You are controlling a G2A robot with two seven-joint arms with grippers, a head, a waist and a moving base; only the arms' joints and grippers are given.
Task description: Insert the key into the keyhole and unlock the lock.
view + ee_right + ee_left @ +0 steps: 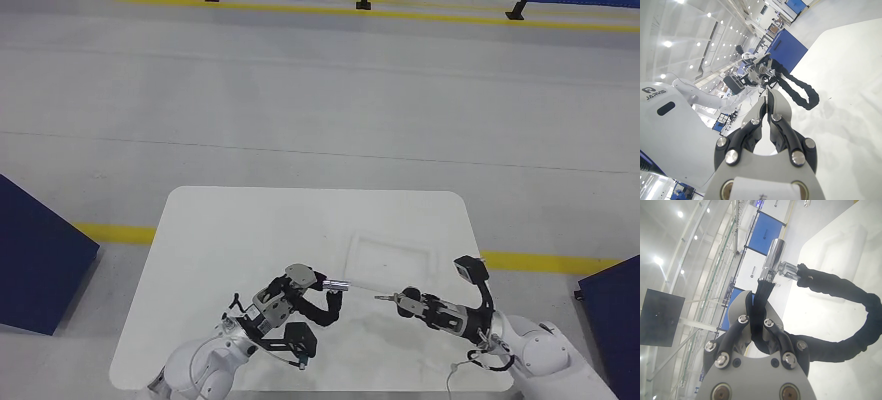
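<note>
Both lock point(775, 256) and key point(766, 91) are held in air above the table point(200, 250). At left, the left gripper point(758, 300) is closed on the black cable point(848, 285) just below the chrome lock. At right, the right gripper point(768, 95) pinches the key, near the keyhole point(762, 70) but apart. I think the key must align with the keyhole before pushing straight.

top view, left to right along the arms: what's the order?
left gripper → lock → key → right gripper
</note>
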